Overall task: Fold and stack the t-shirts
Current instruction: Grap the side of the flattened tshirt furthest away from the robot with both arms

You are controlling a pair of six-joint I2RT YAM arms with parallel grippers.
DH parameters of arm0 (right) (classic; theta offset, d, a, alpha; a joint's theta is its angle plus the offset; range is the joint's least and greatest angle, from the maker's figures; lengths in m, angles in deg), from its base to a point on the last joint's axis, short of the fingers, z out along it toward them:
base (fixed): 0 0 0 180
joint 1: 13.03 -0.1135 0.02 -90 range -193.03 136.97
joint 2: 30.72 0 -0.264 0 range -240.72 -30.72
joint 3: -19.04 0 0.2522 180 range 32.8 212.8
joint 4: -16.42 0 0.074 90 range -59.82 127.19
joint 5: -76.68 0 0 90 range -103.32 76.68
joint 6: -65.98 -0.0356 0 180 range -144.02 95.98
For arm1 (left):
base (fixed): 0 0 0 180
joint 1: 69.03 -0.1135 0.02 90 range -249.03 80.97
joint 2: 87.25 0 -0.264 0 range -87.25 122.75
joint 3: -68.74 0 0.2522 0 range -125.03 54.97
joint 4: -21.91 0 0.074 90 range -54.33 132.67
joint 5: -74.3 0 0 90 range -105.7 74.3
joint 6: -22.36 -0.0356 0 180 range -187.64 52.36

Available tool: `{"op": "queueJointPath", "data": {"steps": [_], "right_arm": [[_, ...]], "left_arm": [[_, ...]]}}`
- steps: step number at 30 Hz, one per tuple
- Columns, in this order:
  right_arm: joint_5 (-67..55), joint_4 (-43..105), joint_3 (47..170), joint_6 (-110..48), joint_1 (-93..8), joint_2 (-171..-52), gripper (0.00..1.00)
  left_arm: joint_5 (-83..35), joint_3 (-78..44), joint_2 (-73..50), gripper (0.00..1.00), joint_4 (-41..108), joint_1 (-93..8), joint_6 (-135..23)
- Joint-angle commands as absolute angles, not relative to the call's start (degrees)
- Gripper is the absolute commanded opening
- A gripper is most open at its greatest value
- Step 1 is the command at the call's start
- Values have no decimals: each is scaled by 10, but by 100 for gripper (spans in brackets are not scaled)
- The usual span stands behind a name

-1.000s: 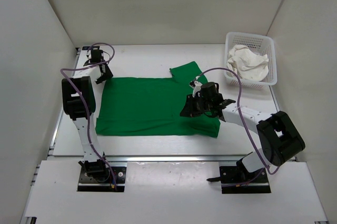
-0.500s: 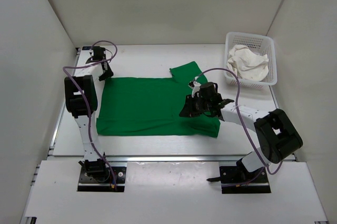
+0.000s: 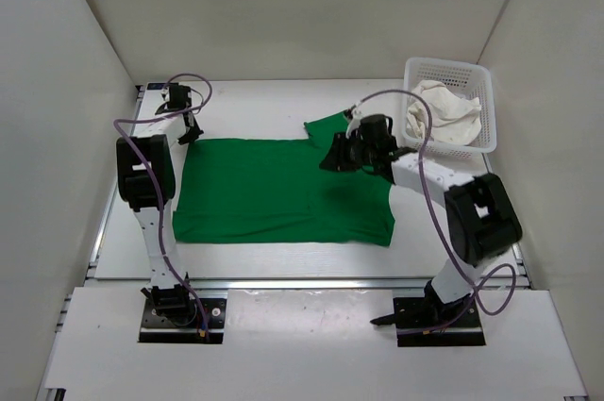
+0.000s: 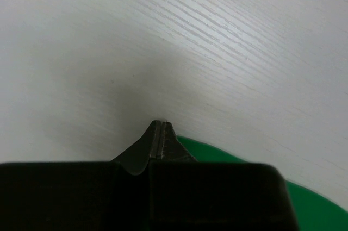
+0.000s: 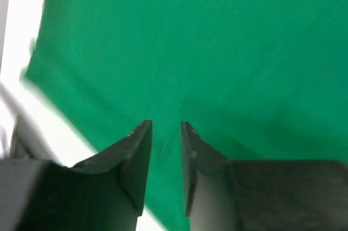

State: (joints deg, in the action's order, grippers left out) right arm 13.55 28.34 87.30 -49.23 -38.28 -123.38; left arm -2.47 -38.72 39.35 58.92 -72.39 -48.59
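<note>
While the green t-shirt (image 3: 274,189) lies spread flat mid-table, the right gripper (image 5: 166,128) hangs over it near its far right sleeve, jaws slightly parted and empty. The left gripper (image 4: 161,126) is pressed closed on the shirt's far-left corner, down at the table.

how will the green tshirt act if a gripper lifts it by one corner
The green t-shirt probably hangs floppy from that corner: it lies as a thin flat sheet. It looks light for its spread. Pushed, it would likely bunch on the table rather than slide whole.
</note>
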Motion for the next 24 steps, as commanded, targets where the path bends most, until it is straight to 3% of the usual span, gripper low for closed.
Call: {"op": "queueJointPath", "data": {"steps": [1, 8, 14, 18, 22, 24], "right_arm": [[53, 287, 1004, -460, -347, -1323, 27], [-53, 419, 1262, -401, -292, -1530, 33], [-153, 603, 1595, -345, -281, -1711, 37], [-168, 707, 1849, -327, -276, -1845, 47], [-152, 675, 1772, -338, -261, -1839, 51], [-118, 695, 1796, -346, -252, -1844, 50]], "left_arm": [[-2, -360, 339, 0, 576, -714, -484], [-36, -318, 290, 0, 542, -709, -459], [-42, -309, 283, 0, 536, -700, -459], [-52, -301, 285, 0, 533, -700, -455], [-59, -294, 289, 0, 527, -703, -453], [-60, -289, 286, 0, 526, -710, -449]]}}
